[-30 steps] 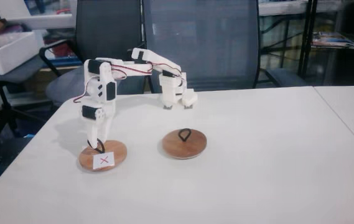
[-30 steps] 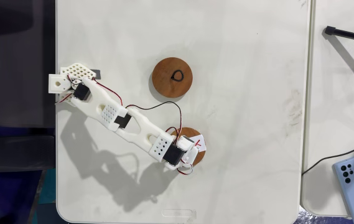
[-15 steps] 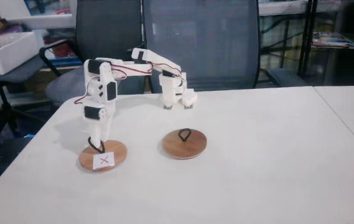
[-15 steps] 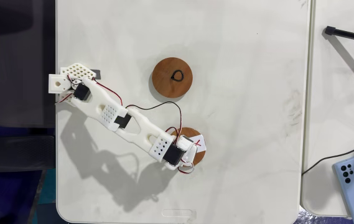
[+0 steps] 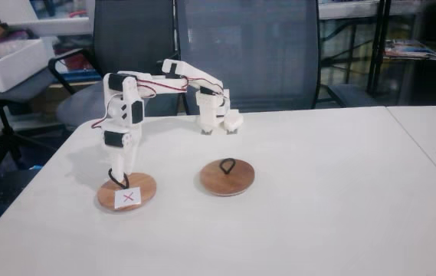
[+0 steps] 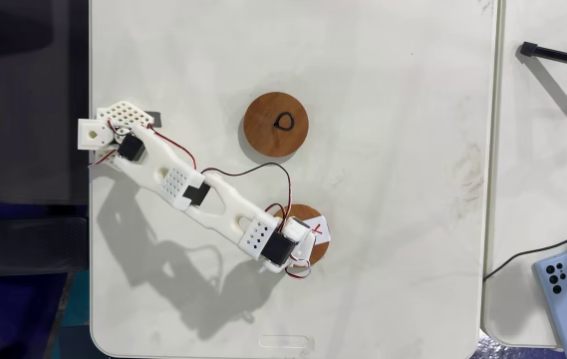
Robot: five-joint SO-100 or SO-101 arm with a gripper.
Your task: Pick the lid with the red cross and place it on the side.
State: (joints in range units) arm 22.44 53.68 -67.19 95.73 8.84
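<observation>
— On the table's (image 5: 317, 192) near left corner, where's the crossed lid (image 5: 127, 192)?
— Under my gripper (image 5: 118, 177), pointing down at its loop; closed on it or not, I can't tell.

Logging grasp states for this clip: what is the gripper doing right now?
Gripper: down at the black loop handle of the lid with the red cross; open or closed cannot be told.

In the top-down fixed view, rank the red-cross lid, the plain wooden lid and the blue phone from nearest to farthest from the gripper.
From the gripper:
1. The lid with the red cross, directly under the gripper, low in the view.
2. The plain wooden lid, further up, mid-table.
3. The blue phone, far right, on the neighbouring table.
</observation>
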